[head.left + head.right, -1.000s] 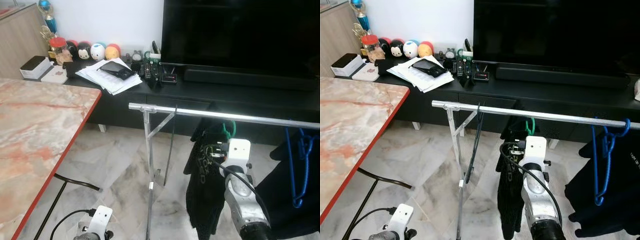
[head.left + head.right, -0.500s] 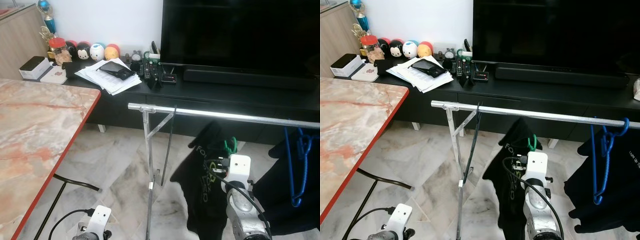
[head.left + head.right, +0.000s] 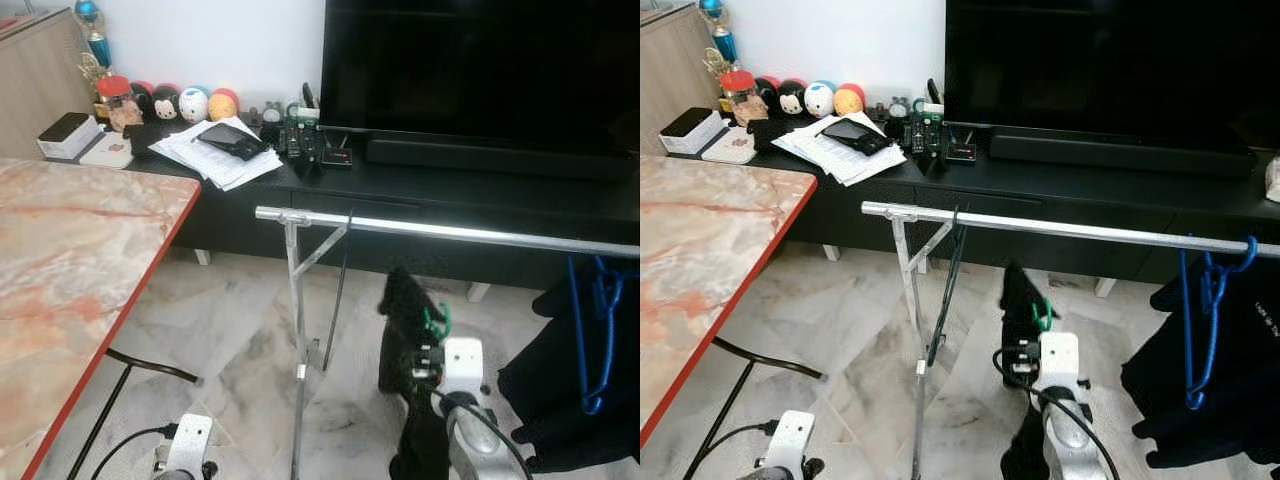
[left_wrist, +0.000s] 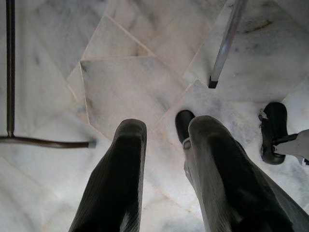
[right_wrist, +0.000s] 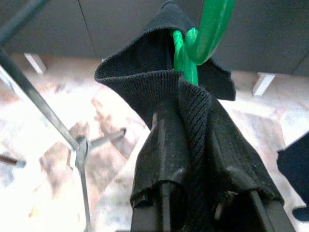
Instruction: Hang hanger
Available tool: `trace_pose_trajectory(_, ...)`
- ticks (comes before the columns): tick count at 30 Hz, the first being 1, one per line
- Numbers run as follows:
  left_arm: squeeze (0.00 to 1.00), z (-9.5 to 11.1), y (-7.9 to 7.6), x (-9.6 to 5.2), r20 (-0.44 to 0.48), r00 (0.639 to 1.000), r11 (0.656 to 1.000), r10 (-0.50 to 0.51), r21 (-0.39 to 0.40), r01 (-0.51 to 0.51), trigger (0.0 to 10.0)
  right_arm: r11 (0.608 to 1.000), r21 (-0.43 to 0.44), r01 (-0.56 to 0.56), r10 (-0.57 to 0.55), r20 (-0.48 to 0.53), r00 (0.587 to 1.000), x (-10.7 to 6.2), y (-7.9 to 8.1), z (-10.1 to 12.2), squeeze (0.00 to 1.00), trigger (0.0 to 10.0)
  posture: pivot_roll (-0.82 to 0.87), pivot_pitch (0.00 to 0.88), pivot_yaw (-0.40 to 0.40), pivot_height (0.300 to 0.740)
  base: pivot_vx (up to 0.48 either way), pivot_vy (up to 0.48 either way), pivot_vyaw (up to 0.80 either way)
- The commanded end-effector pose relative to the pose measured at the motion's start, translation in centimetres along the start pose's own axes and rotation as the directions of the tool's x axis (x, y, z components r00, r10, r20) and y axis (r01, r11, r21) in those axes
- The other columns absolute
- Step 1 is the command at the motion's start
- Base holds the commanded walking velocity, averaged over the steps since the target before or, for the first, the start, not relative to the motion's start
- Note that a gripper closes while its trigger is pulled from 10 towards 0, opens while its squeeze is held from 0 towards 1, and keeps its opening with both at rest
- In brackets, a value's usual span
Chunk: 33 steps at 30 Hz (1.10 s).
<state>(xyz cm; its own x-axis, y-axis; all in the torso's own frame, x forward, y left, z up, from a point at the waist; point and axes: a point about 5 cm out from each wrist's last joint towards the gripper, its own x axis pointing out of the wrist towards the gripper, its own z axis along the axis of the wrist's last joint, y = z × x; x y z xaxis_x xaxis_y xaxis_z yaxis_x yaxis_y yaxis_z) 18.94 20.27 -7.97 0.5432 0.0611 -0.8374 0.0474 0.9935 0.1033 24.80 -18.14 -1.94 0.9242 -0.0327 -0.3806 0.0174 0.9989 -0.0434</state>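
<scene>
A green hanger [image 5: 203, 38] carries a black garment [image 5: 145, 82]. My right gripper [image 5: 190, 121] is shut on the garment just below the hanger's neck, with the cloth pinched between its fingers [image 5: 164, 145]. In the eye views the hanger's hook [image 3: 435, 320] and the garment [image 3: 403, 345] sit well below the silver rail [image 3: 450, 232] of the clothes rack, on its near side and apart from it. My left gripper [image 4: 164, 140] hangs low over the marble floor with its fingers open and nothing between them.
A blue hanger [image 3: 590, 330] with a dark garment hangs at the rail's right end. The rack's upright post [image 3: 298, 340] stands left of the hanger. A marble table [image 3: 70, 280] is at the left, and a black TV cabinet [image 3: 480, 190] stands behind the rack.
My right gripper has dropped and drawn back from the rail with the green hanger. The black garment swung out, then settled into a narrower bundle. The left arm barely moved.
</scene>
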Motion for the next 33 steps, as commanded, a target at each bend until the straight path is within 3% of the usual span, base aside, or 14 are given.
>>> trace_pose_trajectory(1, 0.0, -0.4, 0.0, 0.0, -0.021, 1.0, 0.999, 0.012, -0.03, -0.013, 10.0, 1.0, -0.023, -0.005, 0.005, -0.016, 1.0, -0.2, -0.6, -0.5, 0.0, 10.0, -0.08, 0.0, -0.044, 0.74, 0.0, 0.0, 0.0)
trace_pose_trajectory(11, 0.0, -0.7, 0.0, -0.1, -0.025, 1.0, 0.998, 0.017, -0.06, -0.018, 10.0, 0.999, -0.018, -0.048, 0.047, -0.056, 0.997, -0.3, -0.4, -1.4, 0.0, 10.0, -0.08, 0.0, -0.037, 0.74, 0.0, 0.0, 0.0)
trace_pose_trajectory(17, 0.0, -0.6, 0.0, -0.1, -0.017, 1.0, 1.0, 0.0, -0.027, -0.001, 10.0, 0.999, -0.009, -0.041, 0.04, -0.042, 0.998, -0.1, -0.4, -1.1, 0.0, 10.0, -0.07, 0.0, -0.036, 0.74, 0.0, 0.0, 0.0)
trace_pose_trajectory(33, 0.0, -0.4, 0.1, -0.1, -0.014, 1.0, 1.0, -0.002, -0.028, 0.002, 10.0, 1.0, 0.002, 0.009, -0.009, -0.03, 1.0, 0.6, -0.7, -0.2, 0.0, 10.0, -0.06, 0.0, -0.039, 0.74, -0.334, 0.0, 0.0)
